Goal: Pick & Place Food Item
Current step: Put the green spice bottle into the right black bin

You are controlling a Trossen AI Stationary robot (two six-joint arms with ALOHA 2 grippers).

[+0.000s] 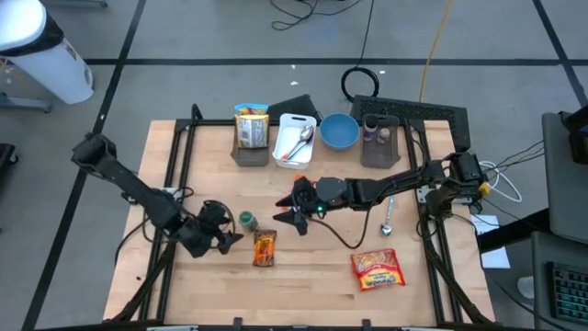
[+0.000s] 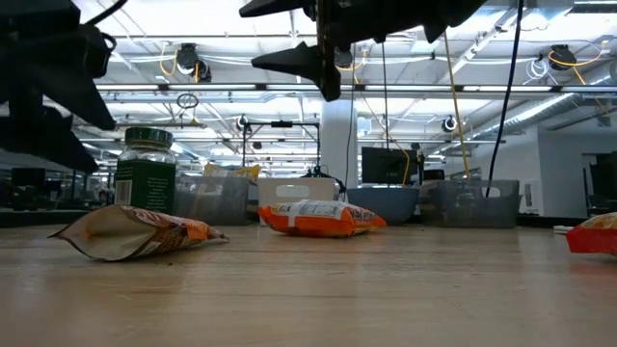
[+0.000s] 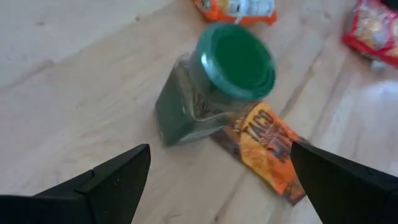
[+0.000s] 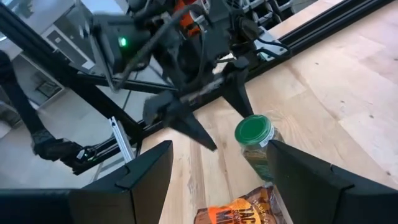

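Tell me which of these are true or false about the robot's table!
1. The small glass jar with the green lid stands upright. True.
2. The left gripper holds the jar. False: it is open, beside the jar, holding nothing.
3. The orange taco seasoning packet lies flat on the wooden table. True.
4. The blue bowl lies upside down. False: it sits right way up.
5. The right gripper is open. True.

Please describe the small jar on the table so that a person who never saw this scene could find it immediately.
Start at the wooden table and go to the left claw, which hangs open near the front left. Just ahead of it stands the small glass spice jar with a round green lid, upright, beside a flat orange taco seasoning packet. It is the only upright, green-capped thing among flat pouches there.
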